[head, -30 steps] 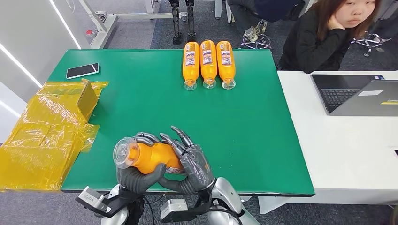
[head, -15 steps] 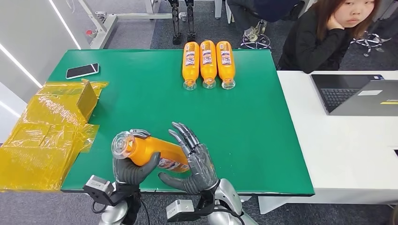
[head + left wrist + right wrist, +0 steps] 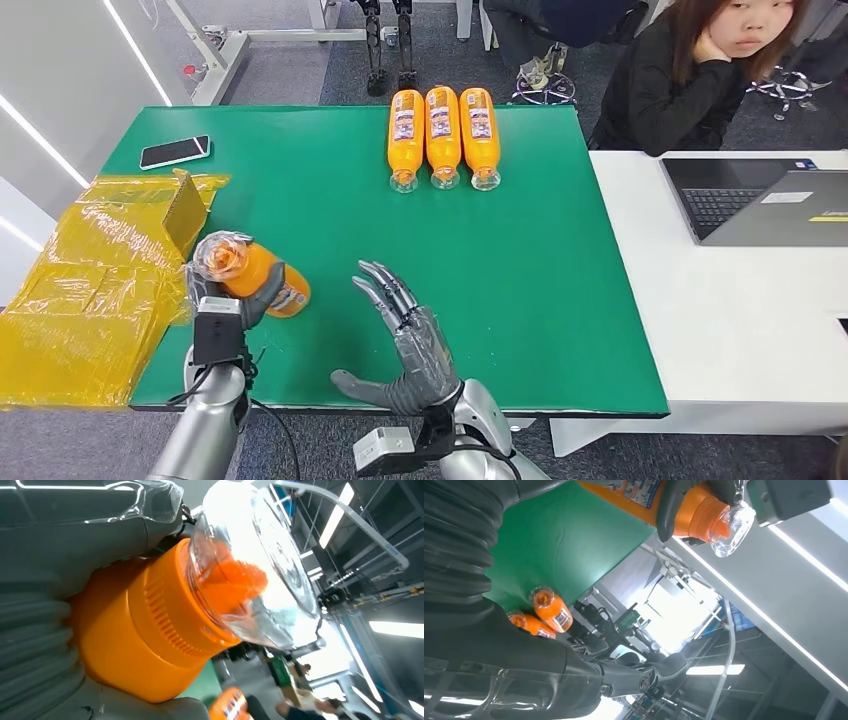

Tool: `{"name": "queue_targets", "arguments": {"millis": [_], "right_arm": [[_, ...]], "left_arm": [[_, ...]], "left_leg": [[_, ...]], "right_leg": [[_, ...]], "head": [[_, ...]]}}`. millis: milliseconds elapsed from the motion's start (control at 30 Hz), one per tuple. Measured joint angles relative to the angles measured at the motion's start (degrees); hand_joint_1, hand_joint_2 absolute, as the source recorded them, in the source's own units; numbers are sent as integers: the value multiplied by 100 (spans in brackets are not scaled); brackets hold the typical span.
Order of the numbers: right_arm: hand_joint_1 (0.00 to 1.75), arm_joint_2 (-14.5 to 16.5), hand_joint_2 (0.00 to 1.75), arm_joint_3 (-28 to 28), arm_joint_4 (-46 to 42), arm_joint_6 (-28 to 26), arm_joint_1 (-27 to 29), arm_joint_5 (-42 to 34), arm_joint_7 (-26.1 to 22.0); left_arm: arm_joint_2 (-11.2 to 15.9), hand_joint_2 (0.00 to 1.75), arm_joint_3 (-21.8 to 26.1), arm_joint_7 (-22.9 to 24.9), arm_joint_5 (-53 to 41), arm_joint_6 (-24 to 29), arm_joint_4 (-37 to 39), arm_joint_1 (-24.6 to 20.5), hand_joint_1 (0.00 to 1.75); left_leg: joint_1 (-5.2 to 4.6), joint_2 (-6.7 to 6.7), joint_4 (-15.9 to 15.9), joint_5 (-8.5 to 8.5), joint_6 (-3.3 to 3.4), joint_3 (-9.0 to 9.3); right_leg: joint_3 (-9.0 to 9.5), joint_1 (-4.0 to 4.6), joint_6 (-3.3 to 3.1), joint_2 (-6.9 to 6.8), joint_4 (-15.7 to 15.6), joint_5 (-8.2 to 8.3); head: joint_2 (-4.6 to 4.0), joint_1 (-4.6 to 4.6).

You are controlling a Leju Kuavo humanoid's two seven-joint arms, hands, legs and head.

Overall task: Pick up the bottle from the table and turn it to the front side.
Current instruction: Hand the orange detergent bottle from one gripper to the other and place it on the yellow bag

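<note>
**Left hand held bottle up, right hand empty**

Left hand (image 3: 232,292) fingers were wrapped around the orange plastic juice bottle with clear cap (image 3: 250,274), gripping it lifted off the surface over the near-left part of the table, clear cap end tilted up toward the head camera. Left wrist view: grey thumb and ribbed cover pressed against the bottle's orange neck (image 3: 150,630), clear cap (image 3: 260,565) sticking out past the hand.

Right hand (image 3: 408,345) was spread, fingers apart, palm facing left, holding nothing, hovering over the near edge of the table just right of the bottle, not touching it. Right wrist view showed the held bottle (image 3: 684,505) apart from that hand.

Surface: green mat-covered table (image 3: 520,270). Three more orange bottles (image 3: 443,135) lay side by side at the far edge, touching or nearly so, caps pointing toward the robot. A black smartphone (image 3: 176,150) lay flat at the far-left corner. Crumpled yellow plastic wrap with a cardboard piece (image 3: 100,280) covered the left edge, just beside the held bottle.

Room: white desk (image 3: 740,320) abutted the table's right side, with an open grey laptop (image 3: 760,200) on it. A person in a black top (image 3: 690,80) sat behind the desk, hand at cheek. Grey carpet floor (image 3: 290,70) beyond, with chair bases and stand legs.
</note>
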Motion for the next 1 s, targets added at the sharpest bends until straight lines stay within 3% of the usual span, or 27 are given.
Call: {"name": "queue_targets", "arguments": {"millis": [167,367,500,667,800,933,1000], "right_arm": [[0,22,175,85,150,-4,-119,-158,-83],[0,34,175,131,284,-132,-152,-211,-113],[0,34,175,132,369,-243,-150,-214,-118],[0,34,175,132,469,-324,-142,-213,-117],[0,26,175,132,489,-453,-75,-179,-27],[0,-26,175,132,433,-479,34,-91,112],[0,-89,175,131,357,-468,106,-10,185]], "left_arm": [[379,175,29,247,-1535,1144,497,-422,175],[642,175,146,996,-3995,1305,641,-757,175],[753,175,180,1518,-5129,1306,701,-960,175],[837,175,180,1822,-5646,1308,903,-1148,175],[869,175,123,2373,-6175,1237,1551,-1401,175],[896,175,-51,2790,-6268,964,2124,-1552,154],[938,175,-168,2993,-6259,735,2352,-1579,152]], "left_leg": [[3,-2,0,6,-9,-1],[1,-2,1,6,-9,-1],[1,-1,1,6,-9,-1],[2,-1,1,6,-9,0],[2,1,1,6,-10,1],[1,4,1,6,-10,0],[1,7,1,6,-10,-1]], "right_leg": [[-1,1,-2,-2,3,1],[-1,1,-3,-1,3,2],[-1,1,-2,-1,2,2],[-2,1,-3,-1,2,2],[-3,1,-4,2,2,2],[-5,1,-5,6,2,3],[-6,0,-5,10,2,3]], "head": [[0,1],[0,1],[0,1],[0,2],[0,1],[0,2],[0,2]]}}
